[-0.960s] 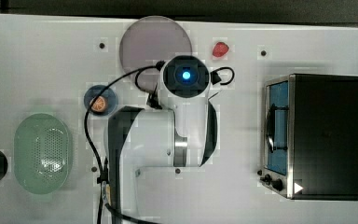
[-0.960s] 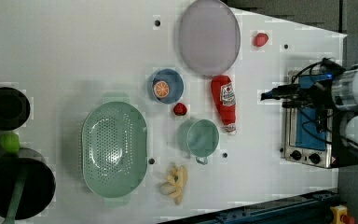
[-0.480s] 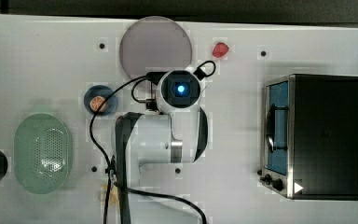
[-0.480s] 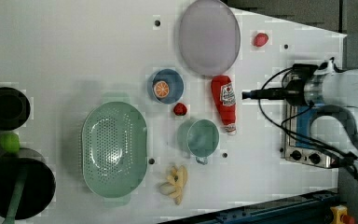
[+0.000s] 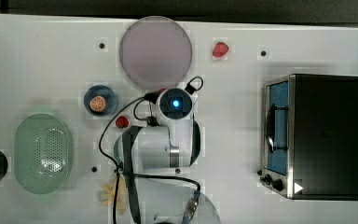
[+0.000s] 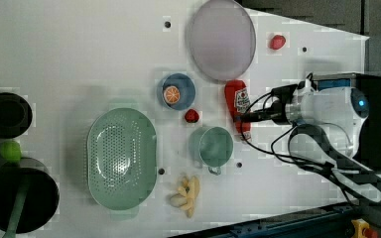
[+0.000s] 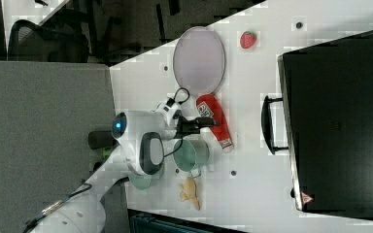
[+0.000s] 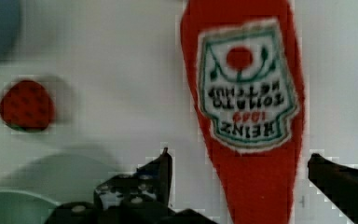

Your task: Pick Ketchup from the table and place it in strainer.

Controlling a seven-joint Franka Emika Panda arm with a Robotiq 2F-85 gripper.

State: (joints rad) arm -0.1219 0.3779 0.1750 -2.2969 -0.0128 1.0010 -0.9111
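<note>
One white table (image 6: 79,49) holds the lying ketchup (image 6: 237,106), flanked by the end effector's (image 8: 237,168) spread fingers.

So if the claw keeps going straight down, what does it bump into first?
Most likely the ketchup bottle. It lies flat on the table, and the open claw has one finger on each side of it. How far above it the claw is, I can't tell.
</note>
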